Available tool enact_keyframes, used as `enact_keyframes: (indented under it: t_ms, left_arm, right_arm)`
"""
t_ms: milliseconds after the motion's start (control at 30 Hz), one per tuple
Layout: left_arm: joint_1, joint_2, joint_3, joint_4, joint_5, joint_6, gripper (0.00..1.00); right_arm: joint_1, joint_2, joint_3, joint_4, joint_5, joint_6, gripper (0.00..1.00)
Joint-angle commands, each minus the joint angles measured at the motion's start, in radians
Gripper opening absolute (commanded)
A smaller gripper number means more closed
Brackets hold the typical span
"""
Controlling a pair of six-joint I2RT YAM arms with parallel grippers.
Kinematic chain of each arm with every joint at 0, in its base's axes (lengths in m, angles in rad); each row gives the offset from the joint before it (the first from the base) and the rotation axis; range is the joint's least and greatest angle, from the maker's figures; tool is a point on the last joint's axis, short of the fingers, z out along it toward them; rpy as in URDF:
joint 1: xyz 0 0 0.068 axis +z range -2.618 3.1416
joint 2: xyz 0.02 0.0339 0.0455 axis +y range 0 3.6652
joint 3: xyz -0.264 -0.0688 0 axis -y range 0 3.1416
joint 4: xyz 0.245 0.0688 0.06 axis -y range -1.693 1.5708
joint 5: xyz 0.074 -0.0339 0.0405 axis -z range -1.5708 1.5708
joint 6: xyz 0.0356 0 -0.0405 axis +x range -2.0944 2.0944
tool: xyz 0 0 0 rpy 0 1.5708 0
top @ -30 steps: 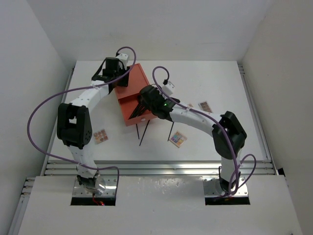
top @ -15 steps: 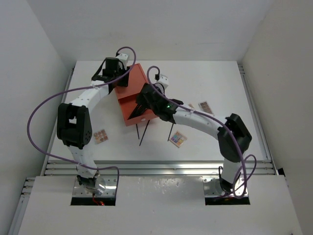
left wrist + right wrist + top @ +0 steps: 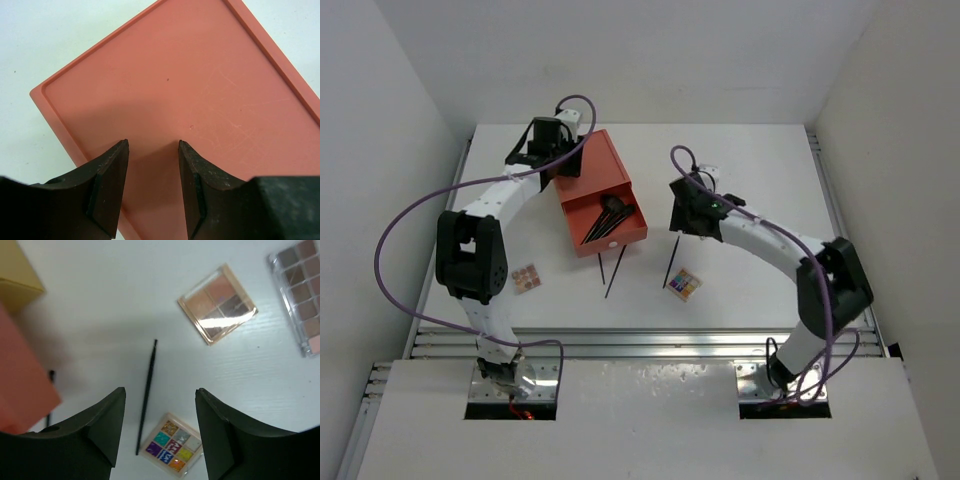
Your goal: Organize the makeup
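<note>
The orange drawer box has its drawer pulled out, and several black brushes lie in it. My left gripper rests over the box's lid, jaws apart with only the lid under them. My right gripper hangs open and empty above the table. Below it lie a black brush and a multicoloured palette. A pink-and-brown palette and a long brown palette lie further off. Two more black sticks lie in front of the drawer. Another pink palette sits at the left.
The box's orange side and a yellow part stand left of my right gripper. White walls enclose the table on three sides, and a metal rail runs along its near edge.
My right gripper has opened and drawn back to the right, away from the drawer. Black brushes now show in the drawer. The left arm has stayed still.
</note>
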Motion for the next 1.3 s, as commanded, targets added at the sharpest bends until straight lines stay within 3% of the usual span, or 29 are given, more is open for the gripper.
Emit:
enact_keyframes:
  t_ms: [0, 400, 533, 633, 767, 833, 900, 1133, 1267]
  left_arm:
    - [0.024, 0.005, -0.030, -0.107, -0.016, 0.023, 0.50]
    - [0.024, -0.005, -0.030, -0.126, -0.035, 0.023, 0.50]
    - [0.033, -0.005, -0.039, -0.126, -0.035, 0.023, 0.50]
    - [0.033, -0.005, -0.039, -0.126, -0.035, 0.023, 0.50]
    - [0.033, 0.006, -0.021, -0.126, -0.035, 0.014, 0.50]
    - [0.033, 0.006, -0.021, -0.126, -0.035, 0.014, 0.50]
    - [0.033, 0.006, -0.021, -0.126, -0.035, 0.014, 0.50]
    - [0.033, 0.006, -0.021, -0.126, -0.026, 0.014, 0.50]
    - [0.033, 0.006, -0.021, -0.135, -0.026, 0.005, 0.50]
  right_arm:
    - [-0.021, 0.097, 0.048, -0.086, -0.123, -0.036, 0.59]
    - [-0.014, 0.366, 0.165, -0.126, -0.215, -0.022, 0.50]
    - [0.001, 0.433, 0.220, -0.184, -0.201, -0.011, 0.43]
    - [0.005, 0.464, 0.246, -0.273, -0.145, 0.082, 0.33]
    - [-0.012, 0.493, 0.263, -0.261, -0.143, 0.128, 0.17]
    - [-0.015, 0.519, 0.315, -0.310, -0.129, 0.161, 0.03]
    - [-0.020, 0.533, 0.330, -0.335, -0.098, 0.201, 0.00]
    - [-0.038, 0.447, 0.346, -0.249, -0.052, 0.224, 0.00]
    - [-0.028, 0.227, 0.273, -0.113, 0.076, 0.216, 0.00]
